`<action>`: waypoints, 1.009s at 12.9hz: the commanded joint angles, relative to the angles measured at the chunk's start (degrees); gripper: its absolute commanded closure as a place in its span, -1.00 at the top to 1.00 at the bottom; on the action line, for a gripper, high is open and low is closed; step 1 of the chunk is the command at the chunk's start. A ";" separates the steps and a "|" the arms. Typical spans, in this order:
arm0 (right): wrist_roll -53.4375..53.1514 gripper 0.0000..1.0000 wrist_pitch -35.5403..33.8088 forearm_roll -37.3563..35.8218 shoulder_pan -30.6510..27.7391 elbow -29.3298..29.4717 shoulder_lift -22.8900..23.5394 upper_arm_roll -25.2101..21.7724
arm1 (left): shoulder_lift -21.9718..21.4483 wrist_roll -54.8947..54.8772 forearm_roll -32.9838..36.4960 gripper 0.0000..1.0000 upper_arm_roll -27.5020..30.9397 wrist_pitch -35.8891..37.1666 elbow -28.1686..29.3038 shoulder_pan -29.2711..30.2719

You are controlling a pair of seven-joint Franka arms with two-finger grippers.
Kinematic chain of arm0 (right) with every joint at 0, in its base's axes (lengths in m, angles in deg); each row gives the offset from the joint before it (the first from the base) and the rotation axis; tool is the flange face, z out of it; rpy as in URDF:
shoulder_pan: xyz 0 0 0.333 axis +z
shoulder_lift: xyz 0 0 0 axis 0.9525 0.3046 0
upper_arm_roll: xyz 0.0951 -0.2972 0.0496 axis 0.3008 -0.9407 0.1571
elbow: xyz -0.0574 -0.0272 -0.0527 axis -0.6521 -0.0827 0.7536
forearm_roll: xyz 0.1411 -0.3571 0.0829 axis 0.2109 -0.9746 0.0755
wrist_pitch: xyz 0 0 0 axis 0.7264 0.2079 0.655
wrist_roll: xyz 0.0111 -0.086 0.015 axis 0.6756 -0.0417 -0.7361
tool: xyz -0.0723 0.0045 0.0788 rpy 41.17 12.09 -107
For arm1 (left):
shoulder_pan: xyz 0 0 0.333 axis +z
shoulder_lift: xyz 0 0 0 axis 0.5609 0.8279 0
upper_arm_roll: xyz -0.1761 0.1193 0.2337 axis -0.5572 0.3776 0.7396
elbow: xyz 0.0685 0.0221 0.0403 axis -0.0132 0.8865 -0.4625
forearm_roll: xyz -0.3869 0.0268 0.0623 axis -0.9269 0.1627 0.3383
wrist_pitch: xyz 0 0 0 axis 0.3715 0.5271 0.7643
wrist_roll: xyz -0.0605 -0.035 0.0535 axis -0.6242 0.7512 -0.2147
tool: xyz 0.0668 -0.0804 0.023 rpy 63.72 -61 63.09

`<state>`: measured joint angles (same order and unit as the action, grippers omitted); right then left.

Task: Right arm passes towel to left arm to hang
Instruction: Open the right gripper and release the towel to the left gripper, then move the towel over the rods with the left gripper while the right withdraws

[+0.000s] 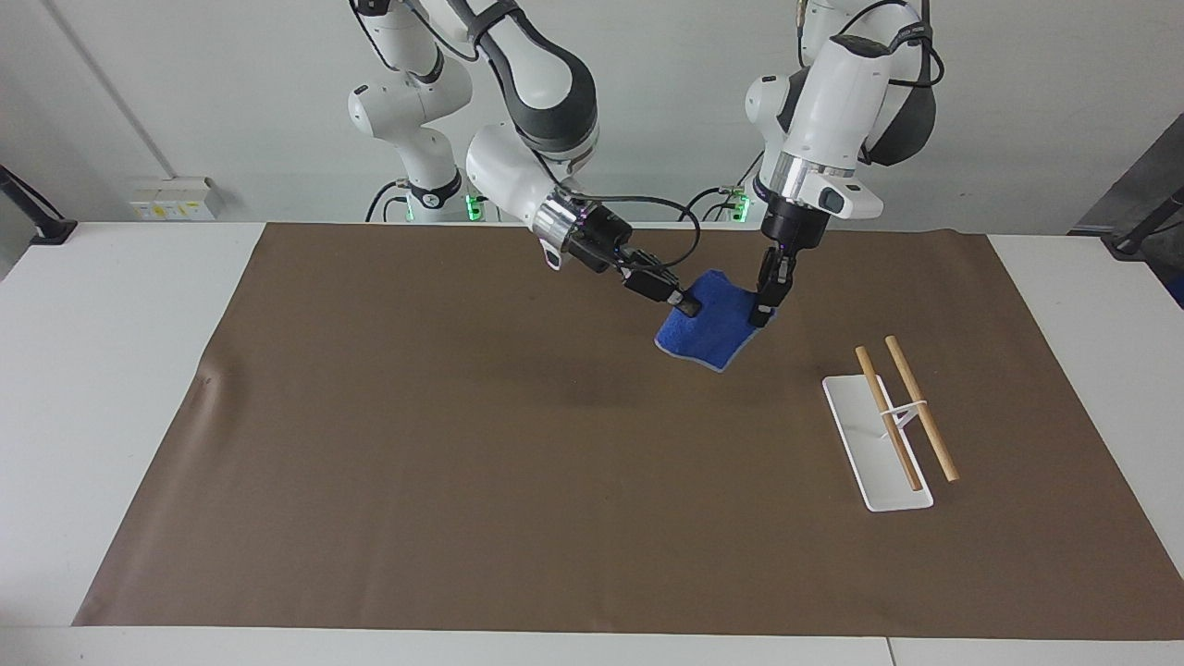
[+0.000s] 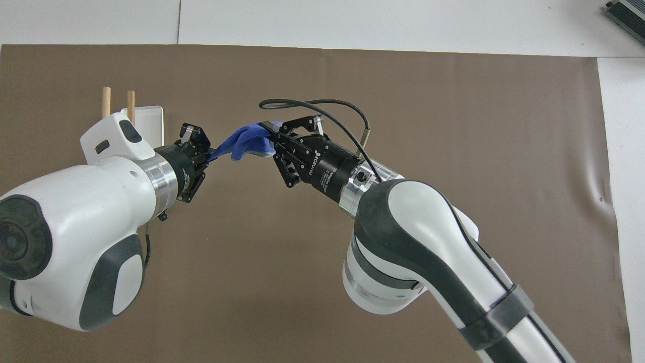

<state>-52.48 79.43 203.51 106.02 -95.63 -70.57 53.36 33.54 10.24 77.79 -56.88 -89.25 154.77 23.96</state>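
Handover step is what's in hand here imo. The towel (image 1: 708, 324) is up in the air over the brown mat (image 1: 462, 462), toward the left arm's end of the table, strung between both claws. The right gripper (image 1: 683, 302) is pinched on one corner of it, and the left gripper (image 1: 764, 313) comes down nearly vertical w/ its claws together on the other edge, so both arms have a hold at once. Nothing has been released, so the pass looks only half done. Next move prob calls for the right gripper to let go w/o dragging the cloth, then the left arm has to carry it to the rack (image 1: 893, 416), a white base w/ two wooden rods, which sits on the mat farther from the robots and closer to the left arm's end. The cloth is floppy, so it could sag or fold when one side drops, and draping it over a rod needs it hanging free first. View diffs: the facing view shows the towel's full face, the gap under it and the whole rack. The overhead view shows the towel (image 2: 249, 143) only edge-on as a thin stretched strip, but it gives a better look at the left gripper (image 2: 209, 154) nipped tight and the right gripper (image 2: 269, 133) clamped on the cloth; there the left arm hides most of the rack (image 2: 143, 118).
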 commanded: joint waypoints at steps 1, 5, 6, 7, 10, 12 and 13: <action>-0.02 -1.00 0.23 0.69 -0.97 1.34 0.76 0.41 | 0.15 -3.86 -0.99 -1.00 0.29 -0.99 0.44 0.23; 7.06 1.00 5.23 -3.51 -0.71 0.38 0.59 0.33 | 0.94 -5.54 -0.99 -1.00 0.55 -1.08 -0.96 0.40; 9.80 1.00 6.63 -6.06 -0.71 -0.06 0.68 0.33 | 1.03 -7.11 -0.99 -1.00 0.64 -1.08 -1.23 0.84; 12.70 1.00 6.99 -11.22 -0.71 -1.63 0.59 0.33 | 1.12 -9.38 -0.99 -1.00 0.64 -1.08 -1.58 0.93; 16.32 1.00 6.74 -28.53 -2.72 -5.77 0.32 0.06 | 1.47 -13.61 -0.99 -1.00 1.16 -1.08 -1.93 1.72; 24.02 1.00 6.39 -38.73 -4.83 -7.96 0.59 0.06 | 1.47 -16.16 -0.99 -1.00 1.87 -0.90 -1.93 1.72; 27.98 1.00 6.04 -42.34 -6.41 -9.28 0.50 0.06 | 1.47 -18.00 -0.99 -1.00 3.09 -0.90 -1.93 1.72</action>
<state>-31.49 86.13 166.81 102.24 -102.26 -69.50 53.08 34.09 -3.89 77.80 -54.79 -89.86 153.96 25.04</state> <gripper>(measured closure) 0.000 0.978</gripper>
